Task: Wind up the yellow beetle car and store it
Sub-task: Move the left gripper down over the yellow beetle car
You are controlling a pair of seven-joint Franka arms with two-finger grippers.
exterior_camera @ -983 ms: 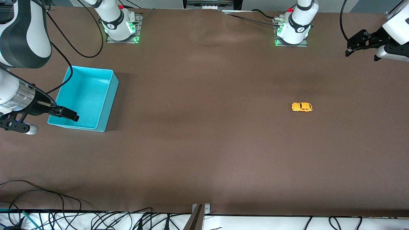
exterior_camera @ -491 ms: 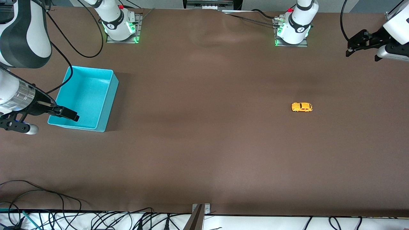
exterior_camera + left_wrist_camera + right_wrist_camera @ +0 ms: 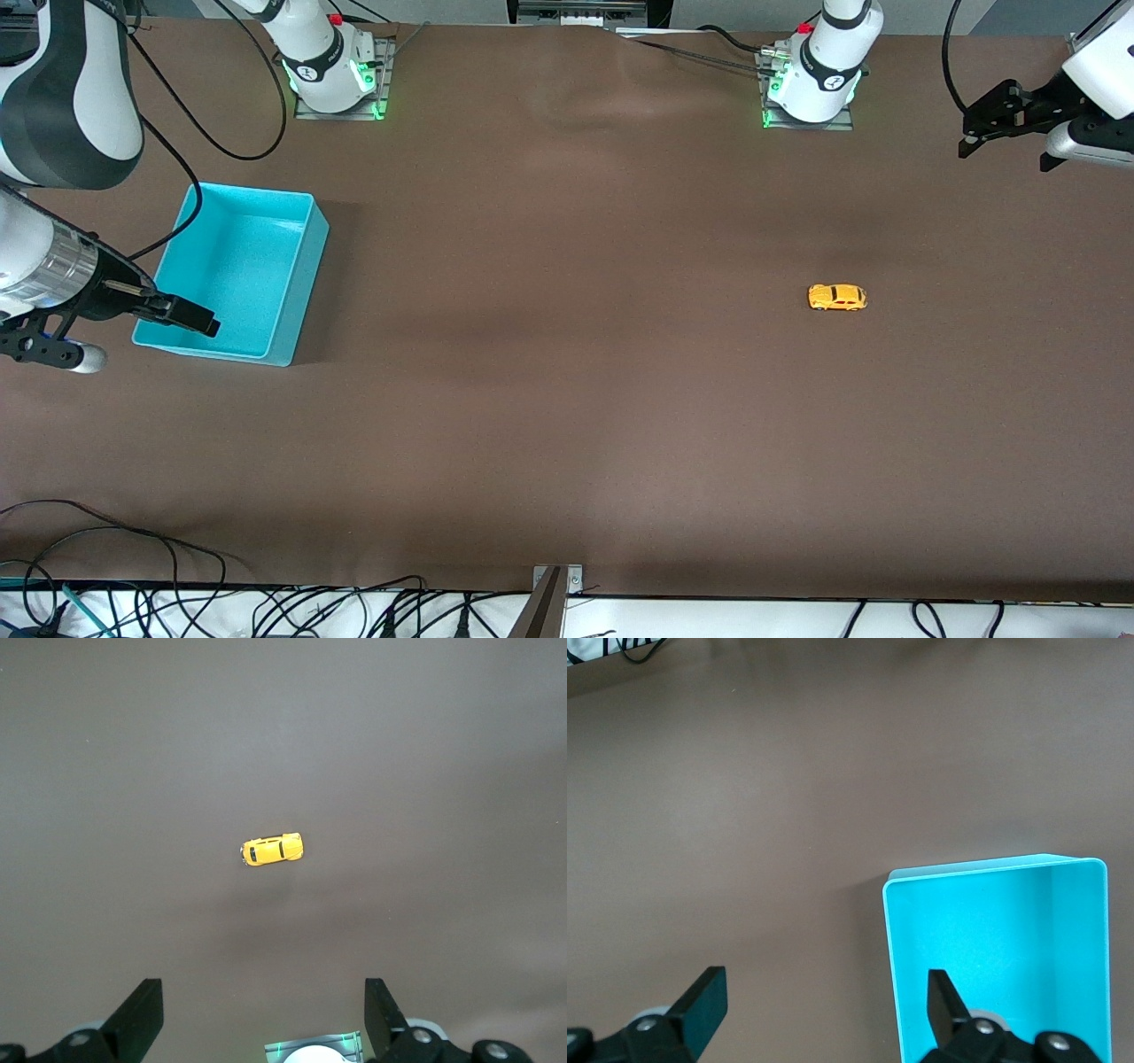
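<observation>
The yellow beetle car [image 3: 837, 297] stands alone on the brown table toward the left arm's end; it also shows in the left wrist view [image 3: 272, 850]. My left gripper [image 3: 979, 133] is open and empty, high in the air near the table's edge at the left arm's end, well apart from the car. The turquoise bin [image 3: 235, 270] sits empty at the right arm's end and shows in the right wrist view [image 3: 1001, 957]. My right gripper [image 3: 190, 317] is open and empty over the bin's corner nearest the front camera.
Both arm bases [image 3: 332, 75] [image 3: 811, 84] stand on the table's edge farthest from the front camera. Cables [image 3: 177, 602] and a metal bracket [image 3: 554, 602] lie along the edge nearest that camera.
</observation>
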